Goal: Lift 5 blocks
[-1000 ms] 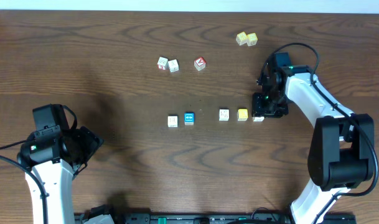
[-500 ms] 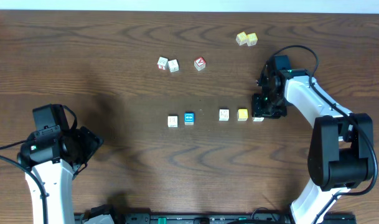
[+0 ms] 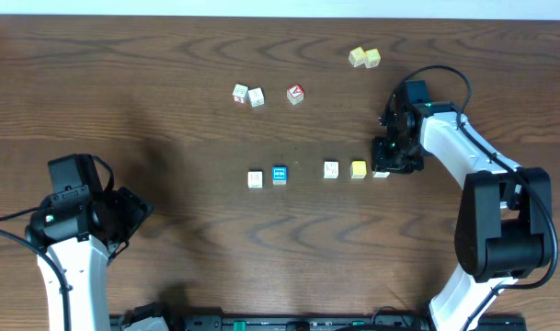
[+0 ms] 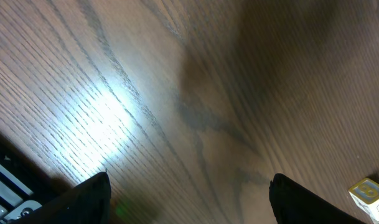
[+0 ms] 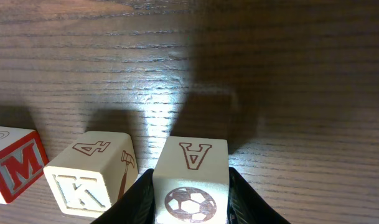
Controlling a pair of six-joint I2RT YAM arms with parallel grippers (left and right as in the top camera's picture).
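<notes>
Claw (image 5: 190, 194) clamps block (image 5: 191, 175) at row's end

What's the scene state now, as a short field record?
right gripper: closed on the A block, pressing both of its sides
left gripper: open, empty
row: five blocks in a line; A block at one end, yellow block next, blue block further along
lifted: none visibly off the table

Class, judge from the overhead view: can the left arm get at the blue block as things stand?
Probably yes. The left tool is open, and bare table lies between it and the blue block; only the white block close beside it could crowd the grasp.
</notes>
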